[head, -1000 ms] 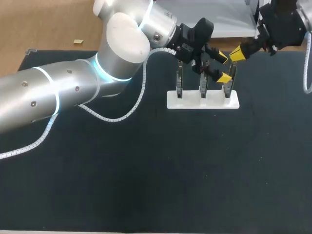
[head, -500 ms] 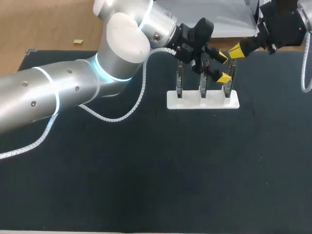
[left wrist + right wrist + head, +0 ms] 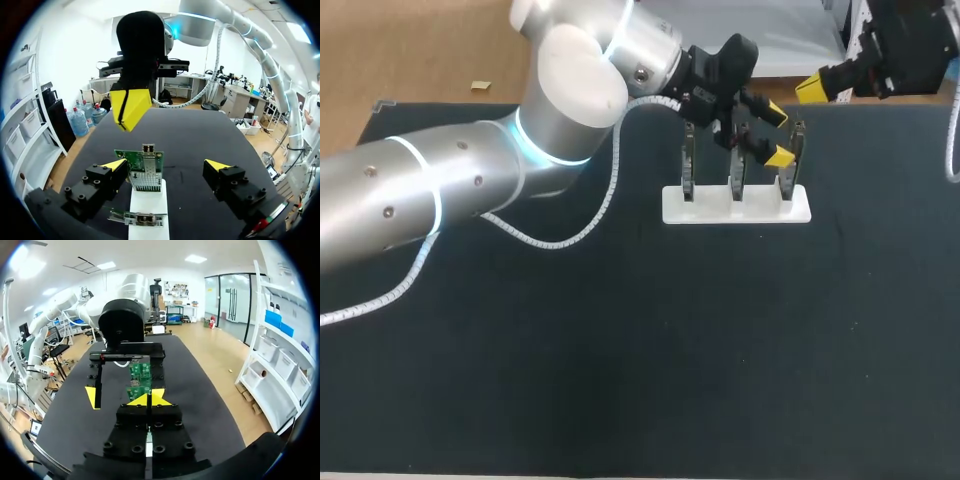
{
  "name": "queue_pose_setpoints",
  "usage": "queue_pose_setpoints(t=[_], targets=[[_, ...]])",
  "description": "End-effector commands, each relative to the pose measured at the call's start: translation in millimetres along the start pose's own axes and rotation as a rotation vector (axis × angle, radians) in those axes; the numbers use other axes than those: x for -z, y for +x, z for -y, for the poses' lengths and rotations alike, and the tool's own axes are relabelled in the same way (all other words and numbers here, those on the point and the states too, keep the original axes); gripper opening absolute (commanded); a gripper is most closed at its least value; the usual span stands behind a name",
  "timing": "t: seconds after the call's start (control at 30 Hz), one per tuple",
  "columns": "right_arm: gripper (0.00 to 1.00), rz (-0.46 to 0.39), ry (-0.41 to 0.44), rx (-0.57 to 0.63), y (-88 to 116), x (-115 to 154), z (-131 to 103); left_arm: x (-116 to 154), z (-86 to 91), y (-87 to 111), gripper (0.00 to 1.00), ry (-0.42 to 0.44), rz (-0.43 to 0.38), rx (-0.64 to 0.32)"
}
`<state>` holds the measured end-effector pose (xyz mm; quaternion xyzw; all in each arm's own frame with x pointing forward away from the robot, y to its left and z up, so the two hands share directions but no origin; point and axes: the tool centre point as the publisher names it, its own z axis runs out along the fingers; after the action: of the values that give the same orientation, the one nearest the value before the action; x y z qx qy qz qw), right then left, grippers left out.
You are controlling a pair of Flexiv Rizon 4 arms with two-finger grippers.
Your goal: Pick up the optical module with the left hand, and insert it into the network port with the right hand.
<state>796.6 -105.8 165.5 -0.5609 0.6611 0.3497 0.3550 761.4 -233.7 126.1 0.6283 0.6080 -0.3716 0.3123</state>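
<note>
The left tool [image 3: 777, 135] hangs wide open and empty over the right end of the white rack [image 3: 735, 212]. Its yellow tips sit on either side of a green board [image 3: 143, 170] without touching it. That board stands upright in the rack and carries a metal network port [image 3: 147, 148] at its top edge; two more boards [image 3: 737, 168] stand further along. I cannot single out the optical module among them (it may be one of the rack's uprights), and neither tool holds it. The right tool [image 3: 810, 88] sits apart from the rack near the far edge of the surface [image 3: 640, 380], its tips pressed together on nothing visible. I judge this to be the end of the insertion step: the left tool is open, and the right tool is backing away from the port on the right-hand board.
</note>
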Motion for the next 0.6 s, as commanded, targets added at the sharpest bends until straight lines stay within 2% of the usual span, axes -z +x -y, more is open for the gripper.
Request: queue_pose_setpoints(t=[0.03,0.4,0.6], targets=[[0.00,0.004,0.024,0.008,-1.4,4.9,-7.4,7.8,-4.0,-4.6,1.00,-0.028,0.014,0.000],[0.00,0.004,0.083,0.028,-4.0,31.7,-4.9,34.2,-12.5,-27.2,1.00,-0.116,0.052,-0.049],[0.00,0.004,0.103,0.022,-2.5,38.4,-4.2,47.3,-13.9,-38.8,1.00,-0.174,0.039,-0.094]])
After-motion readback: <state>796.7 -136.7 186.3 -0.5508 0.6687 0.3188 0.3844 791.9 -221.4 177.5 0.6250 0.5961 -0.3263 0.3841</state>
